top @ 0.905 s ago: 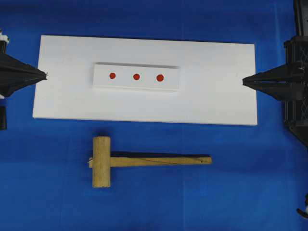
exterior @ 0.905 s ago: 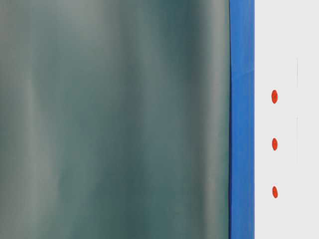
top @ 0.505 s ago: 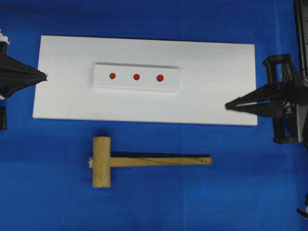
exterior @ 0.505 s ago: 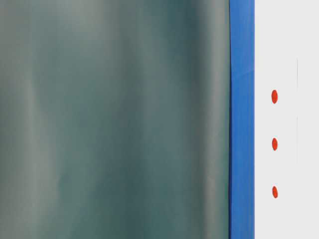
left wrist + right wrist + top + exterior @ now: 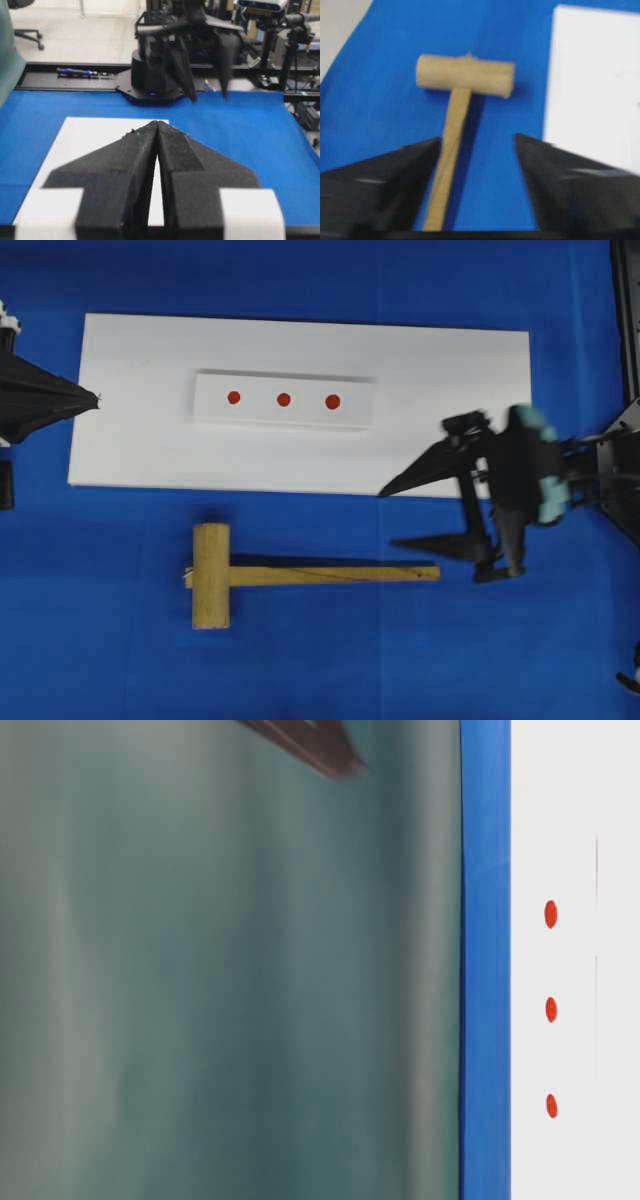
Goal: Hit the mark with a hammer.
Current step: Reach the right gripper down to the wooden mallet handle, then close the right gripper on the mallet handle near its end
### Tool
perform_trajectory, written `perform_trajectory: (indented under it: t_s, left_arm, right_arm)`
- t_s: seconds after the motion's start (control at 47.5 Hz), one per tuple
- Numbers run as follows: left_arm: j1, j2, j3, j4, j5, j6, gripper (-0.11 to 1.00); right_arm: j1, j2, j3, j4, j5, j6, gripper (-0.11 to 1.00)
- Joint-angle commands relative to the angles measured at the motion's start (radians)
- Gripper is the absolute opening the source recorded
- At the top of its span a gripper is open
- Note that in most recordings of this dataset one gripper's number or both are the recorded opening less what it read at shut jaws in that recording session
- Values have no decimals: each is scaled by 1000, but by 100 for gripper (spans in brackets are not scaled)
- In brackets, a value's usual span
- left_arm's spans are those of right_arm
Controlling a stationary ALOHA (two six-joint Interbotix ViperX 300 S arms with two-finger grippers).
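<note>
Right gripper (image 5: 390, 515), jaws spread and empty, has swung in from the right edge toward the hammer (image 5: 212, 576) handle's end; left gripper (image 5: 95, 397) stays shut.

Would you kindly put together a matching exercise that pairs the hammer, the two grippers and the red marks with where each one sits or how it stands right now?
Column one:
1. hammer
2. left gripper
3. right gripper
4. red marks

Column two:
A. open, near the end of the wooden handle
B. in a row on the raised white block
C. shut, at the left edge of the white board
D. lying flat on the blue cloth, held by nothing

Pairs: 1-D, 2-C, 3-A, 4-B
</note>
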Motion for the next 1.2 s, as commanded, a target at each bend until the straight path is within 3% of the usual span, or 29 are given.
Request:
perform_trajectory:
  t_s: [0.0, 0.084, 0.21, 0.505, 0.947, 1.052, 1.178]
  left_arm:
    - [-3, 11, -8, -3, -5, -2, 0]
    - [-3, 9, -5, -2, -6, -2, 0]
    - [-2, 9, -2, -3, -5, -2, 0]
    - [-2, 8, 11, -2, -5, -2, 0]
    - [-2, 5, 15, -3, -5, -5, 0]
    - [-2, 5, 15, -3, -5, -9, 0]
    - [-2, 5, 18, -2, 0, -11, 0]
  right_arm:
    - [18, 77, -63, 15, -11, 14, 75]
    - [29, 160, -101, 40, -29, 21, 90]
    - [46, 299, -155, 74, -103, 21, 84]
    - [81, 552, -244, 181, -238, 21, 85]
    - [103, 672, -282, 255, -249, 18, 84]
    - [106, 673, -284, 255, -249, 11, 72]
    - [104, 672, -279, 252, -245, 2, 35]
